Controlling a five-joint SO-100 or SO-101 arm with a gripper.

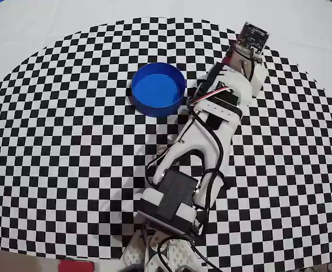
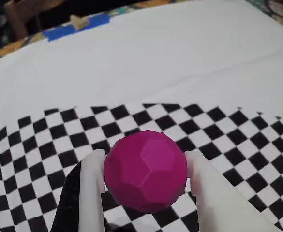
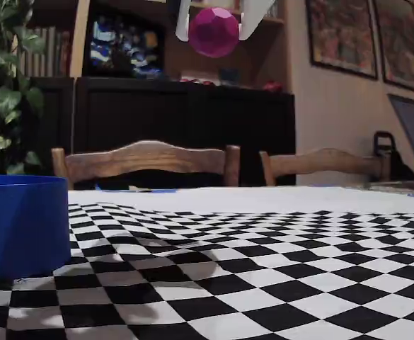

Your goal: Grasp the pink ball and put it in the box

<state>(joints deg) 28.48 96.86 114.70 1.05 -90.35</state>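
Observation:
The pink ball (image 2: 145, 170) is a faceted magenta sphere held between my two white fingers (image 2: 92, 193). My gripper (image 2: 145, 166) is shut on it. In the fixed view the ball (image 3: 214, 32) hangs high above the checkered cloth, gripped at the frame's top (image 3: 214, 21). The box (image 1: 158, 89) is a round blue container on the cloth, left of my arm in the overhead view; there the ball is hidden under my wrist (image 1: 246, 54). In the fixed view the box (image 3: 23, 225) stands at the left edge.
A black-and-white checkered cloth (image 1: 69, 147) covers the table, with plain white cloth (image 2: 156, 63) beyond it. My arm's base (image 1: 171, 204) sits at the near edge. Wooden chairs (image 3: 146, 163) and a dark cabinet stand behind the table.

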